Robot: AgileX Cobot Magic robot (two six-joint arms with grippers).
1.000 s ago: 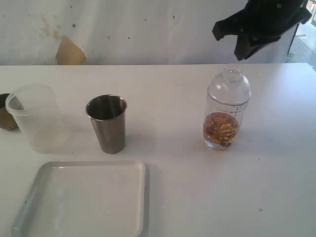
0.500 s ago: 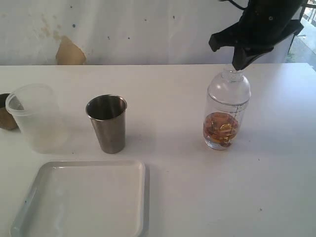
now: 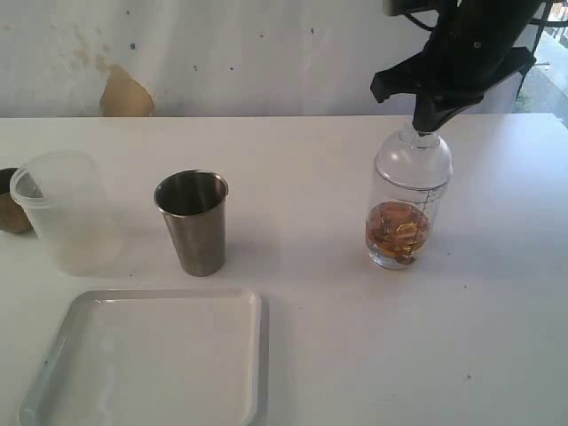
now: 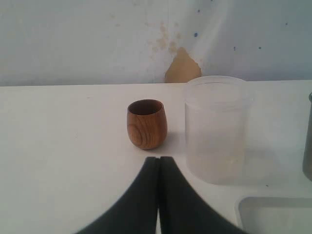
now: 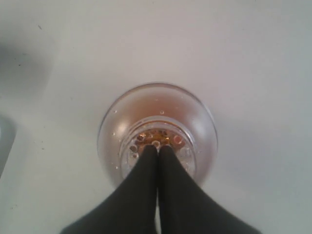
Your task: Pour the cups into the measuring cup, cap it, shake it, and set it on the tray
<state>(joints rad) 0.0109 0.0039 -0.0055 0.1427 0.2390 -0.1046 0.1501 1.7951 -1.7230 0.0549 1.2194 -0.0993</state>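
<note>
The measuring cup [image 3: 408,217] stands right of centre with amber contents at its bottom and its clear dome cap [image 3: 413,161] on. My right gripper [image 3: 428,124] is shut, its tips touching the top of the cap's neck; from above, the tips [image 5: 158,149] rest over the cap's strainer holes [image 5: 146,139]. The steel tumbler [image 3: 193,222] stands upright at centre left. The brown wooden cup [image 4: 146,124] sits at the far left [image 3: 9,213]. My left gripper [image 4: 159,160] is shut and holds nothing, well short of the wooden cup. The white tray [image 3: 256,355] lies at the front left.
A frosted translucent plastic cup [image 3: 64,213] stands between the wooden cup and the tumbler, well beyond my left gripper [image 4: 217,129]. A corner of the tray [image 4: 243,207] shows near the left fingers. A wall runs along the table's far edge.
The right gripper has come down and slightly left from above the measuring cup onto the top of its cap. Everything else has stayed in place.
</note>
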